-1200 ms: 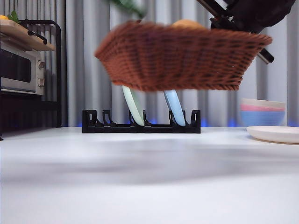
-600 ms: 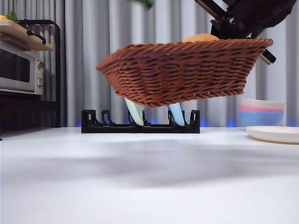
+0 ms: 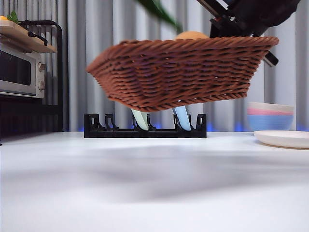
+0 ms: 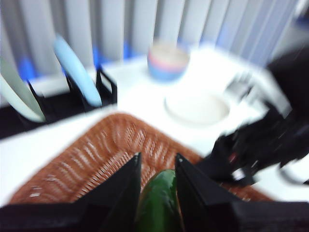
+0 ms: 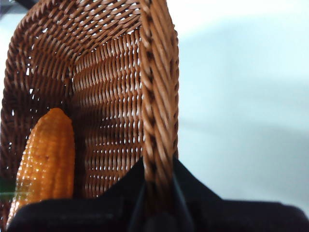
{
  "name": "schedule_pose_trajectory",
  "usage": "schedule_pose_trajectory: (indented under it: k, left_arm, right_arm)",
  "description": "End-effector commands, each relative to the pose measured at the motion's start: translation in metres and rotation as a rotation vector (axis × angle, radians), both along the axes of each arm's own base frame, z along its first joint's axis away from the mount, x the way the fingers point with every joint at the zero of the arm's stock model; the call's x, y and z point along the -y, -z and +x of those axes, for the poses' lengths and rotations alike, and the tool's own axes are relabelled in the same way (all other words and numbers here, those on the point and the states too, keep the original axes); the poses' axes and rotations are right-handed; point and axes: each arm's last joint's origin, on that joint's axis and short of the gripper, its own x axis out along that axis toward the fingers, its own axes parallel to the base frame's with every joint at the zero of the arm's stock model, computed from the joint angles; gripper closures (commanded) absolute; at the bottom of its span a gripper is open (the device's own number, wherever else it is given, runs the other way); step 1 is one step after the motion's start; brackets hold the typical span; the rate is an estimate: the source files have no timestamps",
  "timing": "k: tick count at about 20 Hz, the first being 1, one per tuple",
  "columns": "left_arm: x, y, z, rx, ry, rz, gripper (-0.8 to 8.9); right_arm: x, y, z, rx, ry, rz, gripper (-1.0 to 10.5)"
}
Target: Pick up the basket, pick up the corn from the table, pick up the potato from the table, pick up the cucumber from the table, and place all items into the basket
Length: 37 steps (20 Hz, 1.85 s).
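Off to the left a microwave [image 3: 18, 72] sits under a shelf, and behind the middle of the table [image 3: 145, 188] a black dish rack [image 3: 145, 130] holds two upright plates. The basket [image 3: 181, 72] hangs in the air above the table, tilted, with the corn [image 5: 47, 154] lying inside it against a wall. The left gripper [image 4: 157, 181] hovers over the basket, jaws clamped on the cucumber [image 4: 157, 205]. The right gripper [image 5: 158, 186] pinches the basket's braided rim between its jaws. Stacked bowls [image 3: 270, 116] and a white plate [image 3: 285, 139] stand at the right.
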Motion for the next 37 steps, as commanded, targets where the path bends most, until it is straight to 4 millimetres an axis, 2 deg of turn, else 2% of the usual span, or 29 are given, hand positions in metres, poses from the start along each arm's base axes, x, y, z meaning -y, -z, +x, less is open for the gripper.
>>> schedule_pose_trajectory:
  k: [1,4,6,8,9,11,12,13,20,24,27,31,34,37]
  left_arm:
    - [0.014,0.022,0.02,-0.009,0.051,0.079,8.21]
    - [0.023,0.038,0.038,-0.063,0.067,0.106,8.21]
    - [0.024,0.045,0.046,-0.095,0.075,0.116,8.21]
    - [0.021,0.051,0.054,-0.113,0.054,0.125,7.82]
    - [0.02,0.052,0.057,-0.117,0.044,0.128,6.99]
    - [0.017,0.053,0.059,-0.127,0.028,0.126,3.37]
    - [0.017,0.053,0.059,-0.127,0.021,0.125,2.1]
    - [0.016,0.052,0.059,-0.126,0.019,0.123,1.45]
    - [0.014,0.036,0.06,-0.126,0.016,0.124,1.49]
    - [0.009,0.01,0.054,-0.122,0.02,0.133,1.49]
    - [0.001,-0.018,0.045,-0.115,0.024,0.142,1.49]
    - [-0.015,-0.058,0.026,-0.09,0.028,0.139,1.49]
    - [-0.028,-0.081,0.01,-0.048,0.027,0.106,1.5]
    - [-0.041,-0.095,-0.005,0.003,0.025,0.065,1.55]
  right_arm:
    - [-0.006,-0.003,-0.002,0.011,-0.024,0.019,9.6]
    - [-0.01,-0.003,-0.005,0.011,-0.041,0.02,9.6]
    - [-0.012,-0.003,-0.006,0.011,-0.047,0.019,9.6]
    - [-0.012,-0.003,-0.006,0.01,-0.05,0.019,9.6]
    - [-0.013,-0.003,-0.006,0.01,-0.052,0.019,9.6]
    - [-0.013,-0.002,-0.007,0.004,-0.053,0.016,9.6]
    - [-0.013,-0.002,-0.007,0.003,-0.053,0.016,9.6]
    - [-0.013,-0.002,-0.007,0.003,-0.054,0.015,9.6]
    - [-0.013,-0.002,-0.007,0.003,-0.052,0.015,9.6]
    - [-0.012,0.0,-0.005,0.008,-0.023,-0.012,9.6]
    - [-0.011,0.005,-0.001,0.008,0.008,-0.038,9.6]
    - [-0.013,0.02,0.013,-0.032,0.052,-0.032,9.6]
    - [-0.015,0.037,0.026,-0.084,0.101,-0.02,9.6]
    - [-0.02,0.057,0.038,-0.143,0.145,-0.009,9.6]
